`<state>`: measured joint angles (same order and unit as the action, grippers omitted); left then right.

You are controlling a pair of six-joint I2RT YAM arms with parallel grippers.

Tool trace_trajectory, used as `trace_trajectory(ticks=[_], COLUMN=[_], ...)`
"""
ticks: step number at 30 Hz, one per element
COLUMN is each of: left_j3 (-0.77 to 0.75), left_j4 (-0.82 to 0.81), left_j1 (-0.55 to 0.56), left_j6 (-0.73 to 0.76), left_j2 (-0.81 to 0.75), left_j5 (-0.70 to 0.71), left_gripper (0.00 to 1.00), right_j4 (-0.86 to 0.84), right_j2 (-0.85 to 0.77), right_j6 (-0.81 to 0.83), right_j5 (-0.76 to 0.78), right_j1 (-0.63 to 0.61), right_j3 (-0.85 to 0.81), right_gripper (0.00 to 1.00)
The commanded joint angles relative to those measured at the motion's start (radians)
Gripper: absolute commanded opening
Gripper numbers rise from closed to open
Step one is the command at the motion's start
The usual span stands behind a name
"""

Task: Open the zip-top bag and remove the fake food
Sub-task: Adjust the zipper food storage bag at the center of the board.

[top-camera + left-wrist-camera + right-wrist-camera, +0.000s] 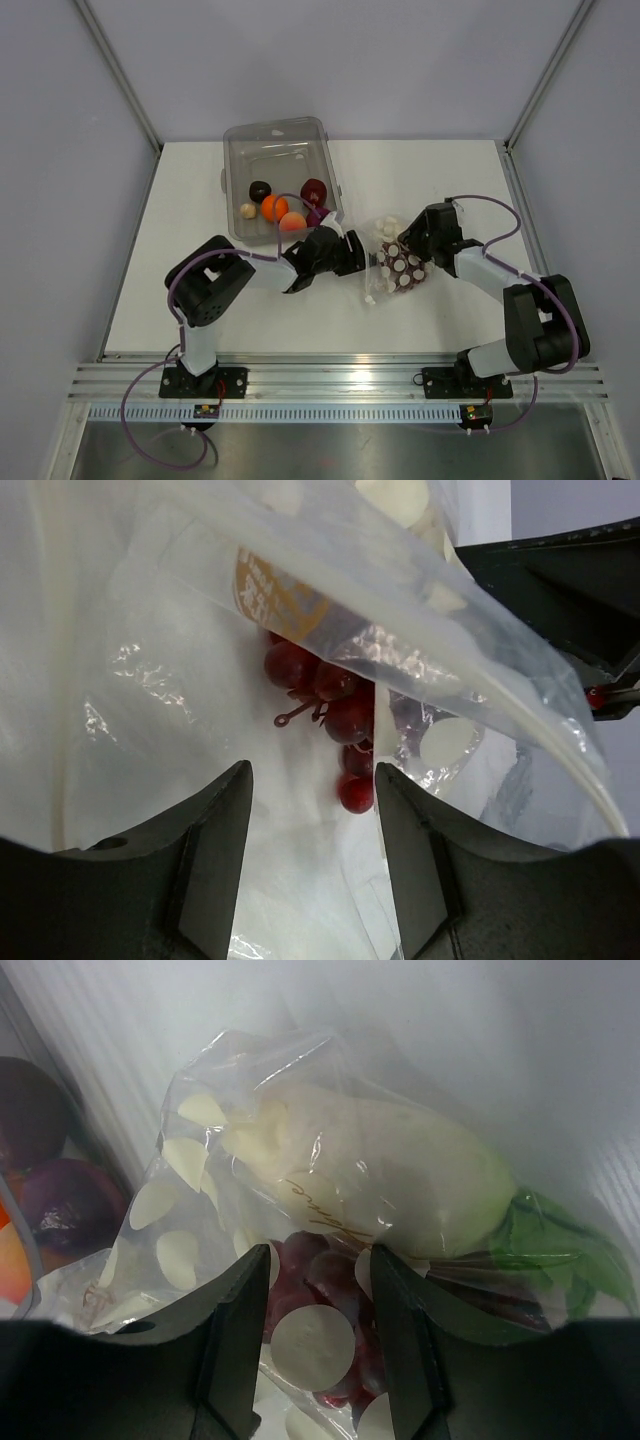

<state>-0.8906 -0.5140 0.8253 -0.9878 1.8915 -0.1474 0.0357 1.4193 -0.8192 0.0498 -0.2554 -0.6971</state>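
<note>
the zip-top bag lies on the white counter, just right of the clear bin and between the ends of the two arms. the left jaws are at its left edge. the right jaws sit over its upper right corner.

in the left wrist view the left jaws stand partly apart, their dark fingers on either side of a stretch of thin clear film. nothing bulky sits in the gap and the film looks slack there, so they grip nothing. the white zip strip runs slantwise across that view. past it a bunch of dark red grapes shows inside the bag.

in the right wrist view the right jaws are also partly apart, and the dotted bag fills the space between the fingers. i cannot tell whether they press on it or only straddle it. inside the bag a long white vegetable with green leaves lies above the grapes.

more fake food sits in the bin:
- an orange piece
- a peach one touching the orange piece
- a dark red one
- a purple one just below the dark red one
- a dark round one
- a small beige one
</note>
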Motion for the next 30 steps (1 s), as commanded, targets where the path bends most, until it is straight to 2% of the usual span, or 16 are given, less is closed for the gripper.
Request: trace_trajectory(ticks=[1,17,24,26,30], left_j3=[-0.018,-0.056,0.022,0.042,0.065], left_j4=[-0.081,-0.087,-0.113,-0.133,-0.196], left_j1=[0.017,0.051,0.052,0.052,0.052], left_j6=[-0.032,-0.025,0.037,0.054,0.074], left_j2=[0.032,0.069,-0.055,-0.080,-0.081], left_j5=[0.034,0.101,0.143,0.173,0.169], left_gripper=[0.56,0.56,0.57,0.61,0.64], right_j4=[0.023,0.044,0.098,0.105,0.118], right_j2=[0.055,0.093,0.075,0.052,-0.008], right_j6=[0.005,0.015,0.043,0.046,0.060], right_j5=[-0.028,-0.041,0.022,0.053,0.091], right_j1=[-0.002,-0.001,-0.001,-0.002,-0.002], right_j3=[-0.025,-0.044,-0.073,-0.071,-0.062], right_gripper=[0.52,0.51,0.50,0.50,0.50])
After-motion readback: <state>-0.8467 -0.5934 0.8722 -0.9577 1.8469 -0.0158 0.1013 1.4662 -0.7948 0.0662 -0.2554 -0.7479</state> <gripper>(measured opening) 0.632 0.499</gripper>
